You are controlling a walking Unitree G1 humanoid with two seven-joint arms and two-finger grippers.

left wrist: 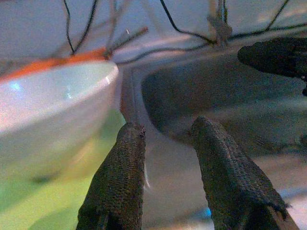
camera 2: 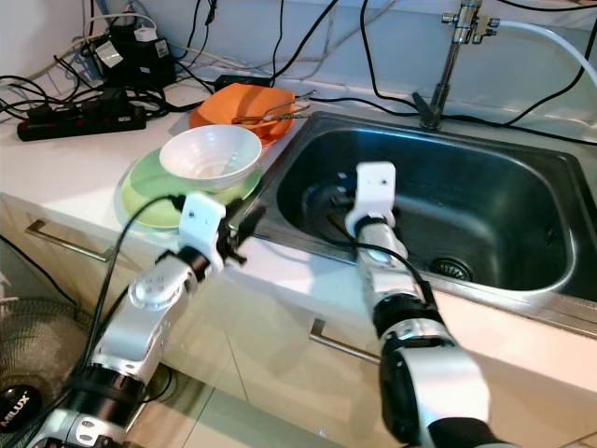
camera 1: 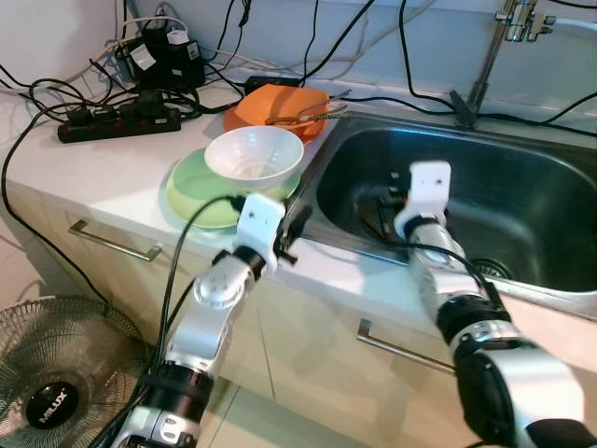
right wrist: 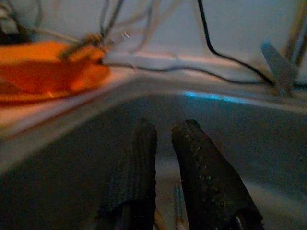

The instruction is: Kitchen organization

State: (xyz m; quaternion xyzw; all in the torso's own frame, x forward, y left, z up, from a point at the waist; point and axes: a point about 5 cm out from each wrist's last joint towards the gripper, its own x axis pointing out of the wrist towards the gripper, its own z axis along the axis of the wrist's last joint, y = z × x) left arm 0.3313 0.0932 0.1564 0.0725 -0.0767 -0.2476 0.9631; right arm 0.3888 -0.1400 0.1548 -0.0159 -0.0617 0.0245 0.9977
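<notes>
Pointing level above the steel sink (camera 1: 522, 187), the right gripper (right wrist: 163, 139) holds its two black fingers close together with a narrow gap between them and nothing visibly clamped; thin utensils (right wrist: 176, 201) lie on the sink floor beneath the tips, long axes running roughly along the fingers, though they are too dim to identify. Outward from it, past the sink's corner, an orange plate (camera 1: 270, 107) sits on the counter carrying a utensil that points toward the sink. The left gripper (left wrist: 168, 139) hovers at the counter edge, fingers apart and empty, with a white bowl (camera 1: 254, 154) resting upright on a green plate (camera 1: 191, 191) just beside it.
</notes>
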